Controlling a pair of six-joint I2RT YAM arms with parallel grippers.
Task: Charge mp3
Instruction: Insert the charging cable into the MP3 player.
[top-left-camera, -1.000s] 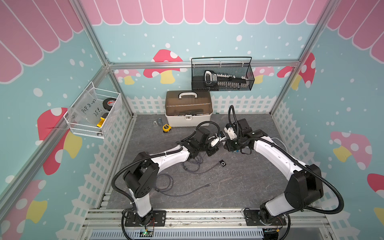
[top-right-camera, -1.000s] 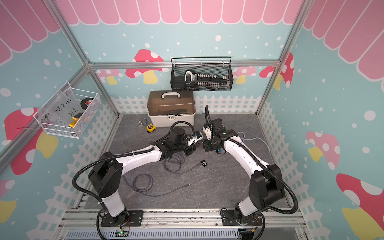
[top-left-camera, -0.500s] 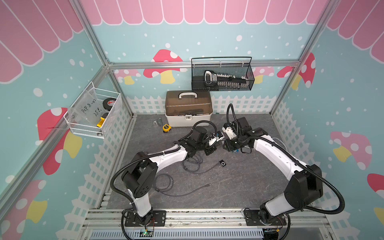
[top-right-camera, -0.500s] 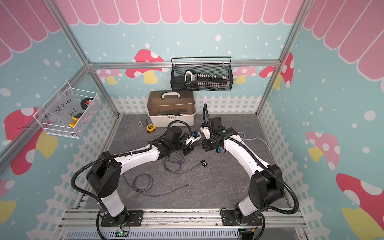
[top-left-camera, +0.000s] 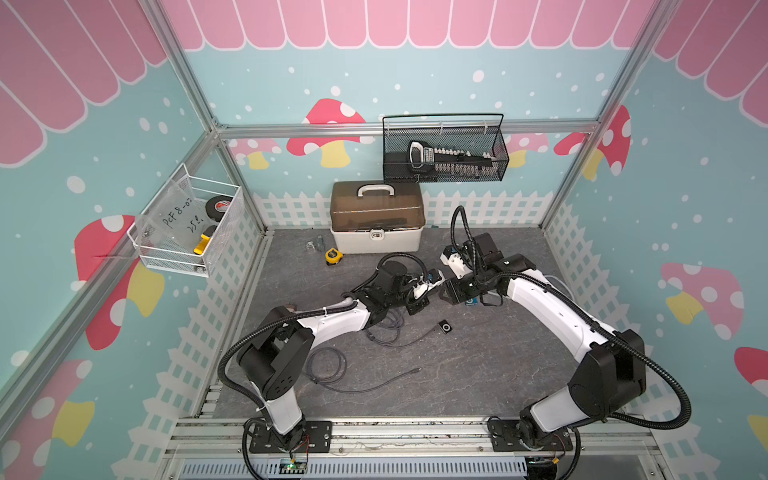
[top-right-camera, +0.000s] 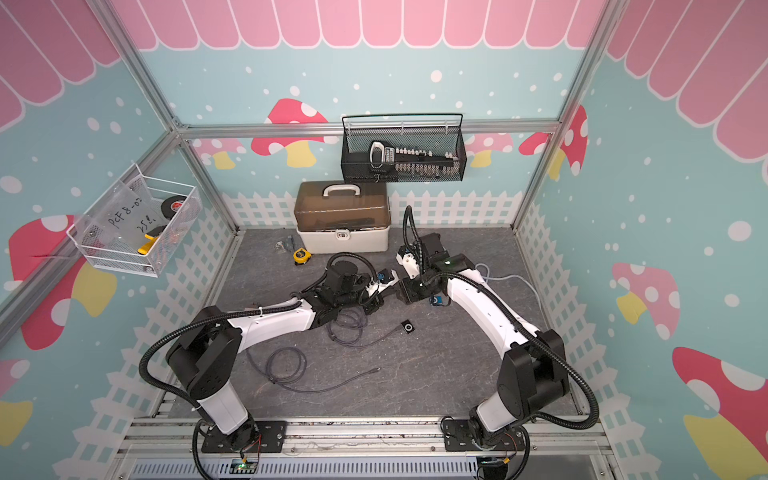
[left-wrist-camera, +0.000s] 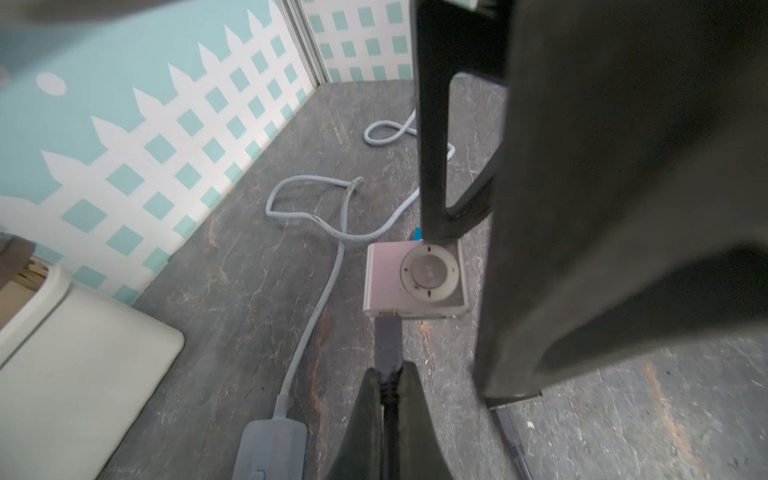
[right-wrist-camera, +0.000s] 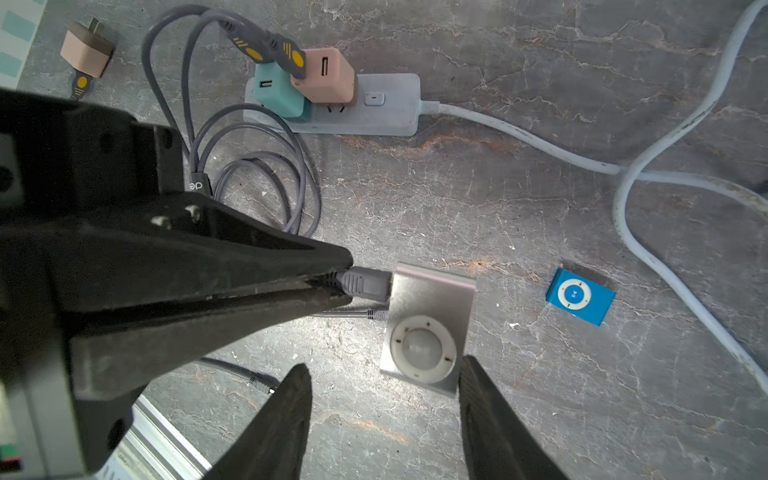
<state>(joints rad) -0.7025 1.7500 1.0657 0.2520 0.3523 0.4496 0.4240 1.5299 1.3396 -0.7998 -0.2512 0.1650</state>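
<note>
A silver mp3 player (right-wrist-camera: 428, 328) with a white control wheel hangs on the end of a grey cable plug (right-wrist-camera: 365, 283). My left gripper (left-wrist-camera: 389, 370) is shut on that plug (left-wrist-camera: 388, 345), which sits in the edge of the player (left-wrist-camera: 415, 286). My right gripper (right-wrist-camera: 384, 368) is open, its fingers (right-wrist-camera: 478, 399) spread wider than the player, and one fingertip lies close beside the player's corner. In both top views the two grippers (top-left-camera: 424, 302) (top-left-camera: 448, 293) meet tip to tip low over the middle of the floor, and the player is hidden between them.
A white power strip (right-wrist-camera: 386, 104) holds a teal and a pink adapter, with grey cable coiled beside it. A blue player (right-wrist-camera: 580, 296), a loose pink adapter (right-wrist-camera: 87, 50) and a dark player (top-left-camera: 445, 327) on a cable lie nearby. A toolbox (top-left-camera: 376, 216) stands at the back.
My right gripper's jaws have spread apart and let go of the silver player. Both wrists have drifted slightly left. The left gripper stays shut on the plug.
</note>
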